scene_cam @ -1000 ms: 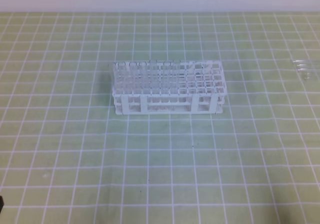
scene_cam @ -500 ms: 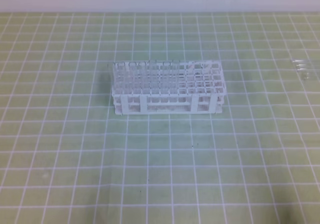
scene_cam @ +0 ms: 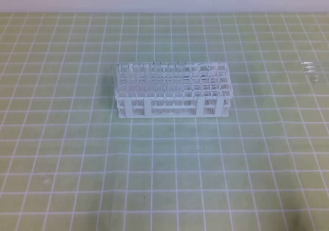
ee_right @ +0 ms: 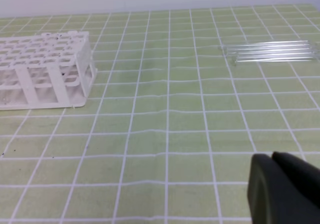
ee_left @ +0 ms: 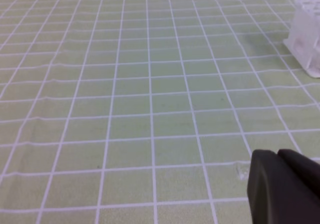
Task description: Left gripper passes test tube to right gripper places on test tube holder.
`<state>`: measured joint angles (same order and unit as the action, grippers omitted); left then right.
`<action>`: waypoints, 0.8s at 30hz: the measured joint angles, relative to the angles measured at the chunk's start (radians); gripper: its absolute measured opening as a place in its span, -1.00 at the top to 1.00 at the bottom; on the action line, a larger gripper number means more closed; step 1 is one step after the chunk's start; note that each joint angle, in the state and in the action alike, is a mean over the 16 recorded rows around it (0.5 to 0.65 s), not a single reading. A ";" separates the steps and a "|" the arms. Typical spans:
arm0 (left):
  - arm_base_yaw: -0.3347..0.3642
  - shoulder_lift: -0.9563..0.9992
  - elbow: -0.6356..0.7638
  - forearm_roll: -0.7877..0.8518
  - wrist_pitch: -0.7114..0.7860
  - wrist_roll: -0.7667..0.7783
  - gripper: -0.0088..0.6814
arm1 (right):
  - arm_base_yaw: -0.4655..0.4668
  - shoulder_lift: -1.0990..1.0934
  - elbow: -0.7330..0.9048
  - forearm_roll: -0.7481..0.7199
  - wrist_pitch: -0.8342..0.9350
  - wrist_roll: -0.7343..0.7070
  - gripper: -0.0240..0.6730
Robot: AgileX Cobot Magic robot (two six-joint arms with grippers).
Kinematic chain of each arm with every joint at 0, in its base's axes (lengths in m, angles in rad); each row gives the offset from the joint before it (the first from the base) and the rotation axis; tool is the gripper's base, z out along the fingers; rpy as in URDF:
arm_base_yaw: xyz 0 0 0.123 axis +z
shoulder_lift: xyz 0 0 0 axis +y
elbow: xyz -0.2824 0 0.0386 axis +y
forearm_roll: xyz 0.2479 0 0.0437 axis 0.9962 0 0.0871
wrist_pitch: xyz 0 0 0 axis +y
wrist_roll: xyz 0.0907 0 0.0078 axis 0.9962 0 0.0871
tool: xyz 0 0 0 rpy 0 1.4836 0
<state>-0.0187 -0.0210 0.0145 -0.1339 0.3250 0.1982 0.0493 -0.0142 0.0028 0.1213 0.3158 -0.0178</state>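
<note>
White test tube holder (scene_cam: 172,91) stands mid-tabletop (scene_cam: 77,164), several clear tubes upright in its left rows. Spare test tubes (ee_right: 272,51) lie flat far right, plain only in the right wrist view. Left claw (ee_left: 285,186) and right claw (ee_right: 285,189), each seen only by its own wrist camera, pressed together, empty.

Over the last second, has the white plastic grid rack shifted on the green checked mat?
No. The white plastic grid rack sits on the same white grid lines of the green checked mat as before, its front corners unchanged.
</note>
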 joint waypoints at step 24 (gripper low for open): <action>0.000 0.004 -0.003 0.000 0.003 0.000 0.98 | 0.000 0.003 0.000 0.000 0.000 0.002 0.98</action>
<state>-0.0188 -0.0172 0.0119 -0.1337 0.3278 0.1982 0.0493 -0.0108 0.0028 0.1217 0.3158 -0.0160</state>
